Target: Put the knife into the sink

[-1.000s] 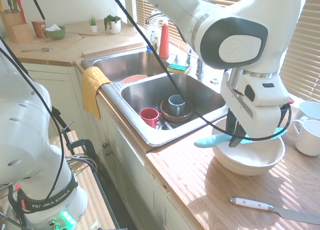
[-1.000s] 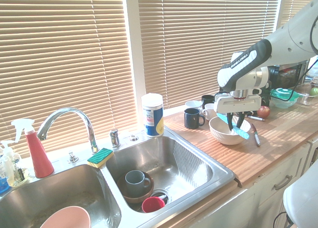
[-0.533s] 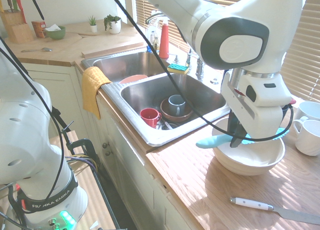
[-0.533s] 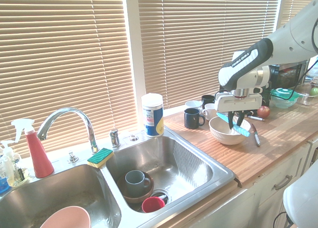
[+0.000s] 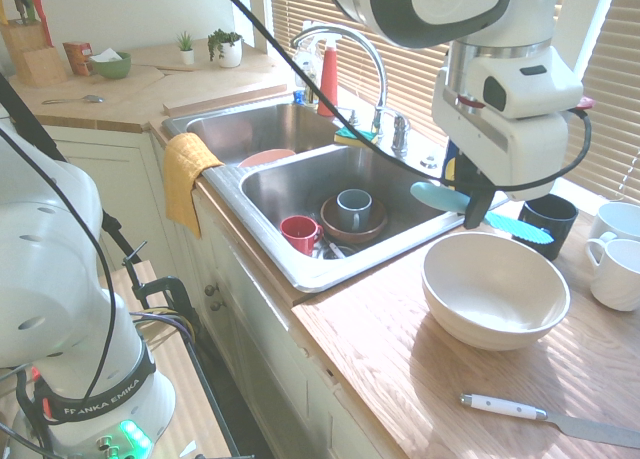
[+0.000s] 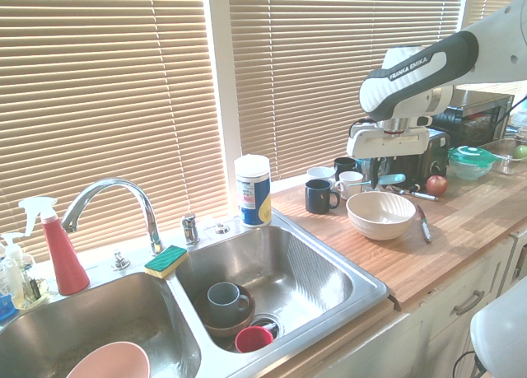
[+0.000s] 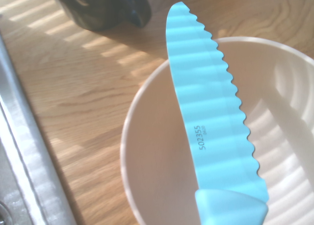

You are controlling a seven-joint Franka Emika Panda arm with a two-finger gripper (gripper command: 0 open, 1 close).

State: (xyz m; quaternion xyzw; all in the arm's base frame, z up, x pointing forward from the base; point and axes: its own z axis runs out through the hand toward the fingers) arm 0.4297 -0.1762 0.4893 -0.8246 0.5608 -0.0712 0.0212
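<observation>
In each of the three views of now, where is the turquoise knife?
First exterior view: right of centre, turquoise knife above the white bowl's far rim.
Second exterior view: right of centre, small, behind the bowl.
Wrist view: centre to bottom, large.
Shared landmark: the white bowl.

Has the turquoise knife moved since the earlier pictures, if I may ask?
Yes: the knife, held in the end effector, has risen off the white bowl and shifted toward the sink.
</observation>
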